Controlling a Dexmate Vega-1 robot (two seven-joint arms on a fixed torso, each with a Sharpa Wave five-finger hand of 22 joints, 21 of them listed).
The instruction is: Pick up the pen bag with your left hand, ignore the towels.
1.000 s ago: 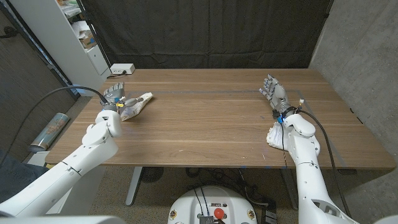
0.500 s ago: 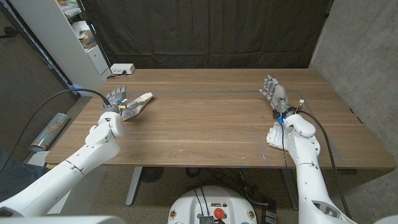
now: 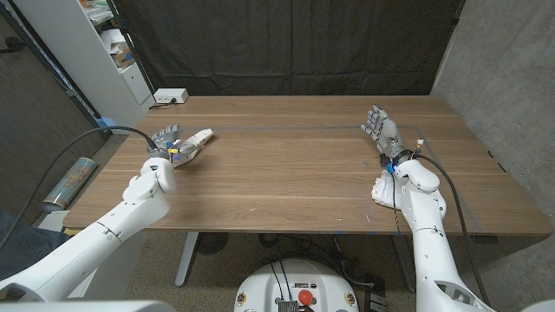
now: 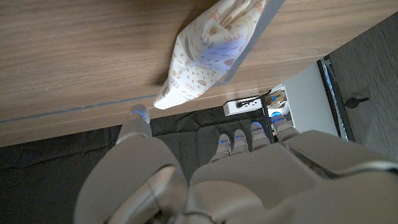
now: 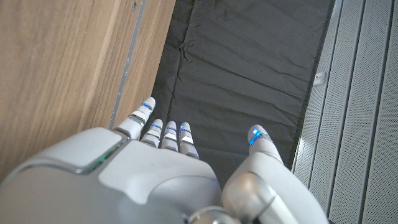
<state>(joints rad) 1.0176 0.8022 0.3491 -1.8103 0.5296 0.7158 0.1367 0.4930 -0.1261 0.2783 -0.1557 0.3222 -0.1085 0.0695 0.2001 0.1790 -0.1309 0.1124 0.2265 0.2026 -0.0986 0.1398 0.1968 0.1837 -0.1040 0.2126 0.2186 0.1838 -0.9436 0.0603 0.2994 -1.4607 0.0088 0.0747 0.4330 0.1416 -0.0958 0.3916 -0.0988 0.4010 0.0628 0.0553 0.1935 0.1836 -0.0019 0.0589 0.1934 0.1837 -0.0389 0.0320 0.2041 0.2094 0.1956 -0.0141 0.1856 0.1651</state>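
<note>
Wooden surface [image 3: 295, 165] seen from above, w/ a pale floral-print pen bag [image 3: 192, 144] lying near its far-left part, one end poking past the left robot hand [image 3: 166, 141]. That robot hand sits just beside the bag on the near side, fingers spread & reaching toward it; in the wrist cam the bag [image 4: 208, 53] lies just past the fingertips [image 4: 139, 114], nothing gripped. Right robot hand [image 3: 381, 127] is well apart on the right side, fingers open & extended, holding nothing; a white towel [image 3: 382, 187] lies by that arm near the front edge.

A wooden table [image 3: 295, 173] carries a patterned pen bag [image 3: 192, 144] near its left edge.
</note>
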